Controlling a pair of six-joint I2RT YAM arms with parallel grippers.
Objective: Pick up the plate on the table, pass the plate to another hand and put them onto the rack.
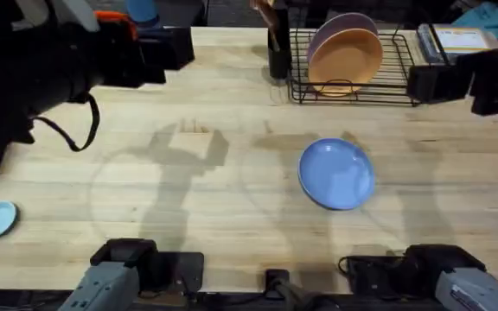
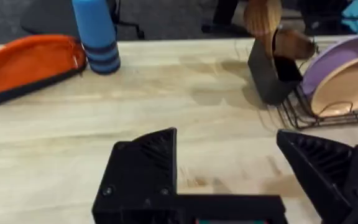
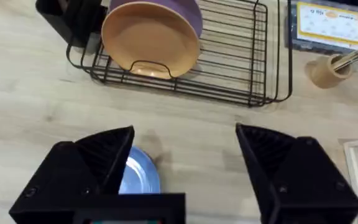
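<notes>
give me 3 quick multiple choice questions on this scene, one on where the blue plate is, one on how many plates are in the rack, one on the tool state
1. Where is the light-blue plate?
A. in the rack
B. flat on the table
C. held by a tool

2. How many plates stand in the rack?
A. none
B. two
C. four

3. How are the left tool and right tool?
A. both open
B. both shut
C. one gripping a plate

Answers: 1 B, it lies on the wood in front of the rack. 2 B, an orange plate and a purple plate. 3 A, each wrist view shows a wide gap between fingers.
</notes>
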